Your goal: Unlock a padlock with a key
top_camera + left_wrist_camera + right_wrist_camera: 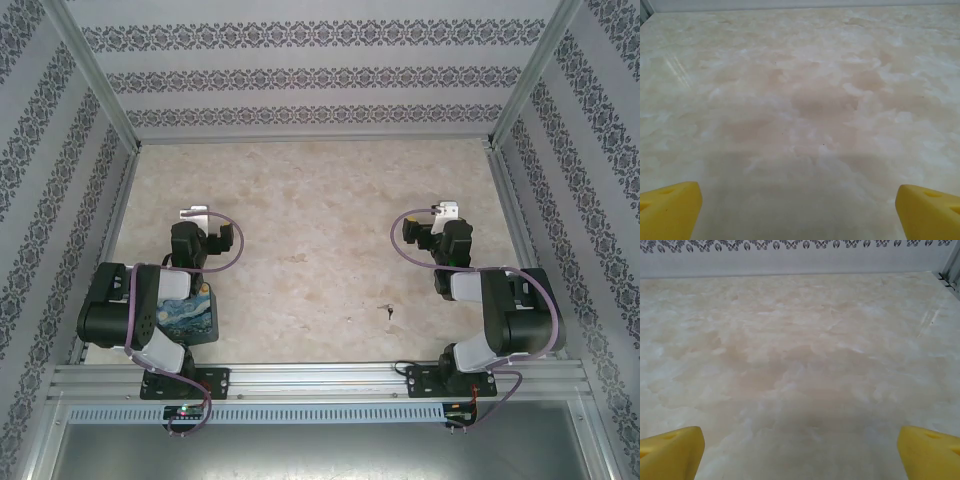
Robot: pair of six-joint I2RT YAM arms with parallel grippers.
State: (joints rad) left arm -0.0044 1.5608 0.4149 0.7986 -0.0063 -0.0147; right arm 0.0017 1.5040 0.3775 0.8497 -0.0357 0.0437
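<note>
A flat block with a blue-and-yellow starry-night face lies near the table's front left edge, partly covered by the left arm. The key [388, 311], tiny and dark, lies on the marbled tabletop right of centre, near the front. My left gripper [197, 214] sits beyond the block, pointing toward the back wall. In the left wrist view, the left gripper [800, 212] is open, its yellow fingertips [670, 210] wide apart over bare table. My right gripper [443, 211] is behind and right of the key, and is open [800, 452] with nothing between its fingertips [930, 452].
Patterned walls [300, 80] enclose the table on three sides, with metal posts at the back corners. An aluminium rail [320, 380] carrying both arm bases runs along the front edge. Purple cables loop beside each wrist.
</note>
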